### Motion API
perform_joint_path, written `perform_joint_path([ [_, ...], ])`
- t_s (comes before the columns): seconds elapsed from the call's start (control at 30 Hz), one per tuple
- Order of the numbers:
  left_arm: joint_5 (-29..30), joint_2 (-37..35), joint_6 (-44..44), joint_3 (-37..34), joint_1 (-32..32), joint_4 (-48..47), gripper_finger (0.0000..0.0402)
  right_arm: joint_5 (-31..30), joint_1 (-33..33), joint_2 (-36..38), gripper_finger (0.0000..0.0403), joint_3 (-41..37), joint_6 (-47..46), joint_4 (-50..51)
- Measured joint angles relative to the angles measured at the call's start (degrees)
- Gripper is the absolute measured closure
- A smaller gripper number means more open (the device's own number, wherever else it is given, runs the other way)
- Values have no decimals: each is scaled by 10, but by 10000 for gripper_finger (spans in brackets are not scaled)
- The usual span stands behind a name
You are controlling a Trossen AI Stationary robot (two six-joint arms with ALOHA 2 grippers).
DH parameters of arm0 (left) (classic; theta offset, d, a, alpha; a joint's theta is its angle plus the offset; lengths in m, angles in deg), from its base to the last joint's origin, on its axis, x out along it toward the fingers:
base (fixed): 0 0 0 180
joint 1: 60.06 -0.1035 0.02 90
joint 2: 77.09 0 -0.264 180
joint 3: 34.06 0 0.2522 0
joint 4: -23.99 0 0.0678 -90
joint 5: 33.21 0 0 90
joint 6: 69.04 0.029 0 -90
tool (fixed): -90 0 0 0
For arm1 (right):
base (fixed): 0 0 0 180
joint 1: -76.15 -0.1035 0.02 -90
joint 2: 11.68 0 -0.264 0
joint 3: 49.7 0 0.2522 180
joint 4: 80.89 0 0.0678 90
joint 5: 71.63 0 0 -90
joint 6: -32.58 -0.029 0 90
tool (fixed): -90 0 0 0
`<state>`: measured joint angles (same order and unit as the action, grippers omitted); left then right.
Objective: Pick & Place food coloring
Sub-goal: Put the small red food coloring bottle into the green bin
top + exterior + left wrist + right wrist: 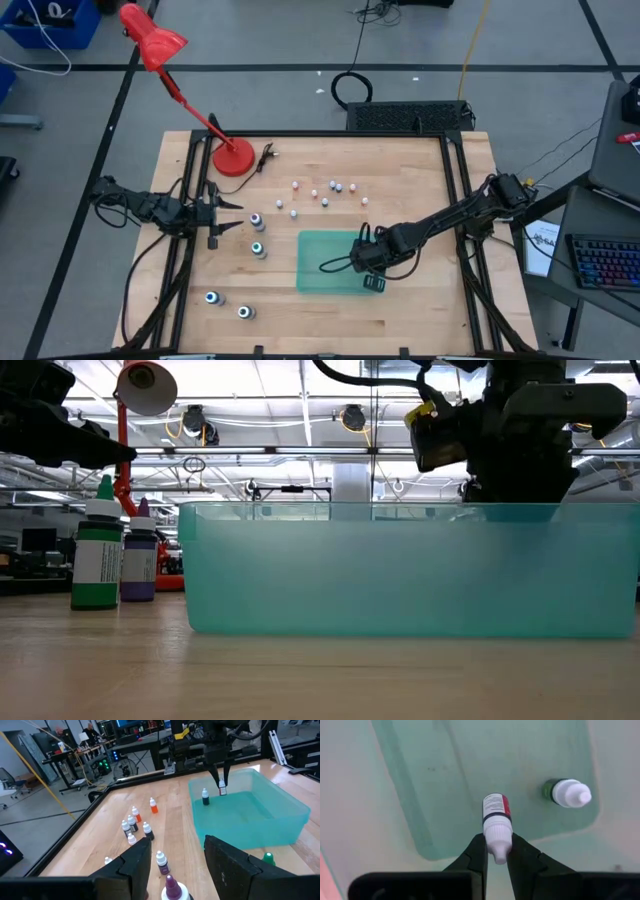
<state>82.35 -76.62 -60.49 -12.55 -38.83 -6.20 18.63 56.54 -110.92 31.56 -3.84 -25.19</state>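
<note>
high: straight down over table | low: table-level, close against bin (400, 575) wall | left wrist: looks across table toward bin (250, 815) | right wrist: close, down into bin (470, 780) | shared: bin

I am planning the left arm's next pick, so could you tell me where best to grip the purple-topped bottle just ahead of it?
Probably grip the purple-topped bottle around its straight body, below the tapering tip. It stands upright, so come from above with the left gripper's fingers either side.

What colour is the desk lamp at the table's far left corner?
Red lamp, clearest in the high view.
</note>
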Motion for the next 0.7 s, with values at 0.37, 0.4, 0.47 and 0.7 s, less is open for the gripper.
perform_joint_path([
  [0.37,0,0,0,0,0,0,215,29,1,0,364,53,-2,91],
  [0.4,0,0,0,0,0,0,215,29,2,0,364,57,-1,93],
  [0.47,0,0,0,0,0,0,215,29,6,0,364,58,6,93],
  [0.7,0,0,0,0,0,0,215,30,16,0,364,49,15,98],
])
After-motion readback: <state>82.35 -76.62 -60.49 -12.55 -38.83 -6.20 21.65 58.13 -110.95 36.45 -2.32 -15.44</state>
